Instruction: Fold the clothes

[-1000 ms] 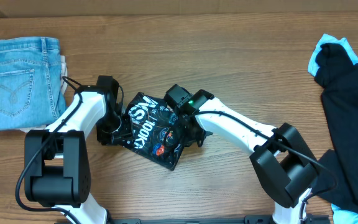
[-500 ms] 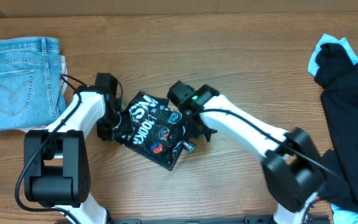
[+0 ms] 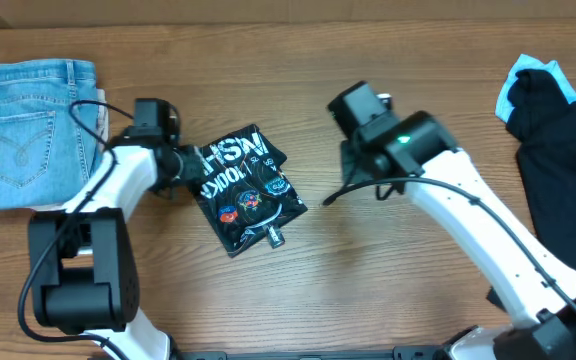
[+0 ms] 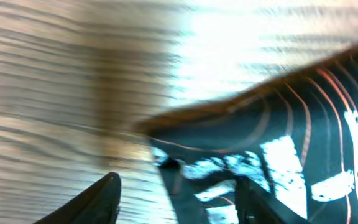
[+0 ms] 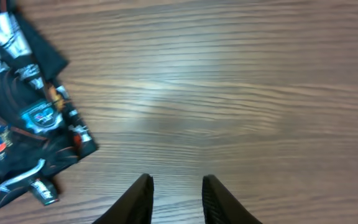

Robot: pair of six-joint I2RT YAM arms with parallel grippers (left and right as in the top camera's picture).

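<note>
The folded black jersey [image 3: 243, 190] lies flat on the wooden table [image 3: 368, 290]. The left gripper [image 4: 176, 199] sits at the jersey's left edge with its jaws spread, one finger over bare wood and the other over the cloth, pinching nothing. The right gripper [image 5: 176, 194] hangs above bare wood to the jersey's right, fingers slightly parted and empty. Folded jeans [image 3: 33, 130] lie well to the jersey's left.

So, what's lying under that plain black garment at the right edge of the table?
Light-blue cloth peeks out from under the black garment at its upper left, and again near the bottom. The rest is covered, so its shape and anything else beneath cannot be seen.
</note>
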